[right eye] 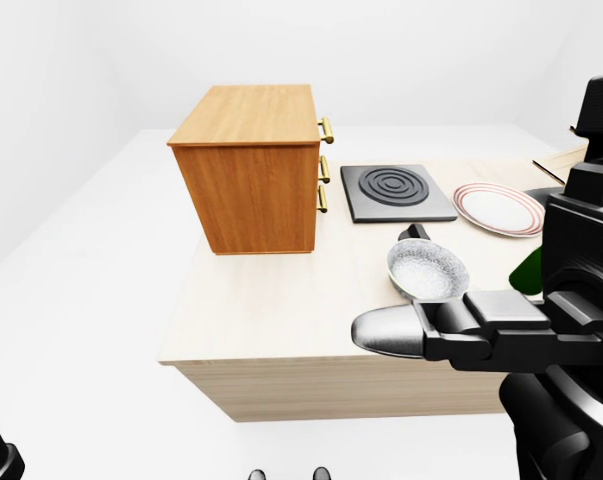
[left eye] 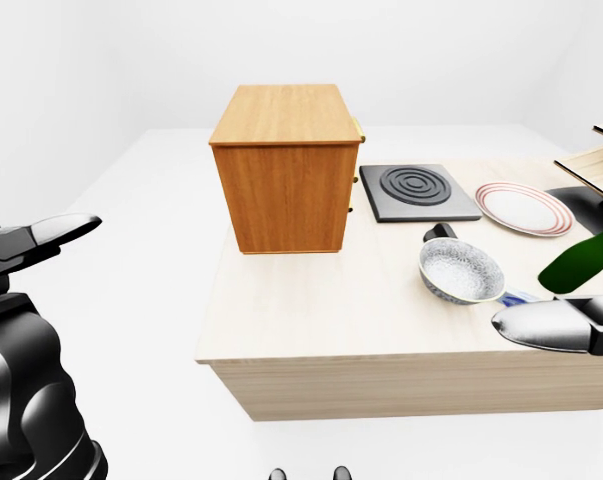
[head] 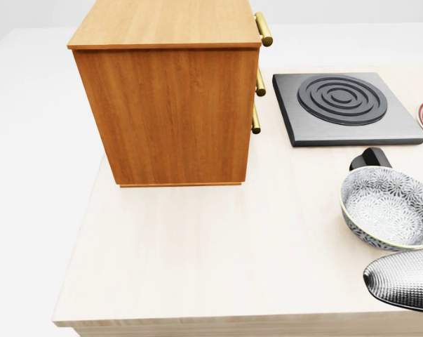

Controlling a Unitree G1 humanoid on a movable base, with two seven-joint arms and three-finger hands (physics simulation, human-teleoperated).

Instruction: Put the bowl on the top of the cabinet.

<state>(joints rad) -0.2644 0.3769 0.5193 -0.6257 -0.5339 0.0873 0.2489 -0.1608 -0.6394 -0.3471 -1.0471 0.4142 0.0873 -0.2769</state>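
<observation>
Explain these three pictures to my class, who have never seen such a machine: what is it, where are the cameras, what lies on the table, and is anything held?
These are simulator renders from three cameras on a humanoid robot's head, looking out over its arms. The black shapes are its own limbs: the left robot hand and the right robot hand, both holding nothing. On the pale table stand a wooden cabinet, a black hotplate, a patterned bowl, a red-rimmed plate and a green bottle. The bowl has not yet been lifted.
</observation>
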